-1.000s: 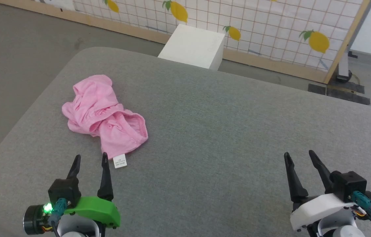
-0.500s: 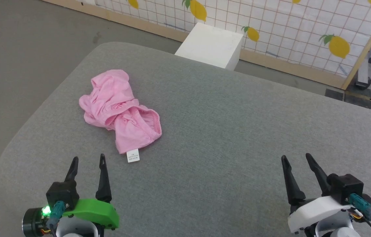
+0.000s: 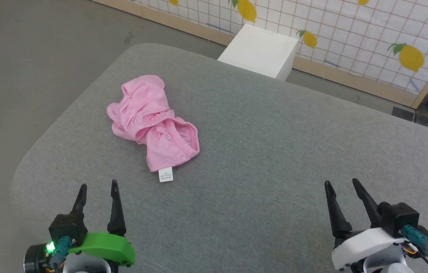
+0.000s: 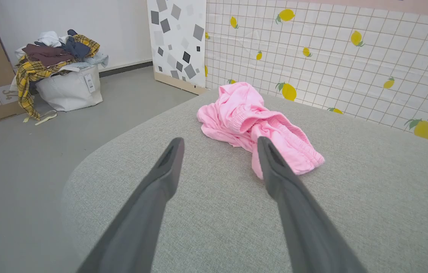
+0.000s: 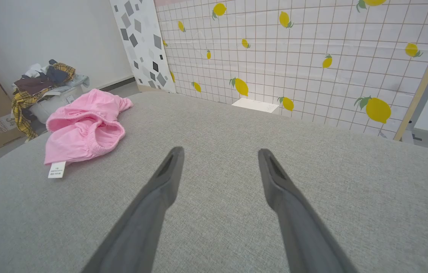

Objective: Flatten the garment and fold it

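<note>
Our left hand point(image 3: 98, 184) hovered over the near left of the bench point(image 3: 274, 151), fingers spread and empty. The one pair of pink shorts point(image 3: 153, 121) lay crumpled on the bench's left half, ahead and slightly right of that hand, long axis running away from us, its single white label point(image 3: 165, 174) nearest. Our right hand point(image 3: 341, 182), likewise spread, hung over the bench's near right, well apart; we judged the left hand nearer.
</note>
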Motion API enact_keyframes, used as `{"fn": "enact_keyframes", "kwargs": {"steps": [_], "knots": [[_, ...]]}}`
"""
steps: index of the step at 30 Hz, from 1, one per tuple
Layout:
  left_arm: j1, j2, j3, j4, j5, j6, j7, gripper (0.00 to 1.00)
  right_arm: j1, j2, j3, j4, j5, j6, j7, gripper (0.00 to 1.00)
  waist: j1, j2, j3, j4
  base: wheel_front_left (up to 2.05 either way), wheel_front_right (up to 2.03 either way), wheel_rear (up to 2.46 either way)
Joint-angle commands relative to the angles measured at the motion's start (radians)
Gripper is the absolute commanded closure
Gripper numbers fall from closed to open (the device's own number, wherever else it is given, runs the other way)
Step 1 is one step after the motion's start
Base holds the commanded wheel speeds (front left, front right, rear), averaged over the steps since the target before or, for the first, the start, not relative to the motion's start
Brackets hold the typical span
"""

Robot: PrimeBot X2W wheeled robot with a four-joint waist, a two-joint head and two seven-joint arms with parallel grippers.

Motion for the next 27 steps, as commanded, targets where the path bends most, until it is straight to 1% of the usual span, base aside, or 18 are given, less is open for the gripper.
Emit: {"fn": "enact_keyframes", "kwargs": {"steps": [1, 21, 27], "knots": [[0.011, 0.007, 0.001, 0.004, -0.004, 0.006, -0.011, 0.00, 0.014, 0.000, 0.001, 0.006, 0.004, -0.001, -0.010, 0.00, 0.0000, 0.0063, 0.000, 0.007, 0.00, 0.00, 0.00], [0.014, 0.013, -0.005, 0.020, -0.021, 0.015, -0.052, 0.00, 0.043, 0.000, -0.028, -0.038, -0.021, -0.001, -0.007, 0.00, 0.0000, 0.0075, -0.006, 0.091, 0.00, 0.00, 0.00], [0.014, 0.015, -0.008, 0.021, -0.025, 0.015, -0.053, 0.00, 0.050, 0.000, -0.030, -0.049, -0.018, -0.001, -0.002, 0.00, 0.0000, 0.0075, -0.005, 0.091, 0.00, 0.00, 0.00]]}}
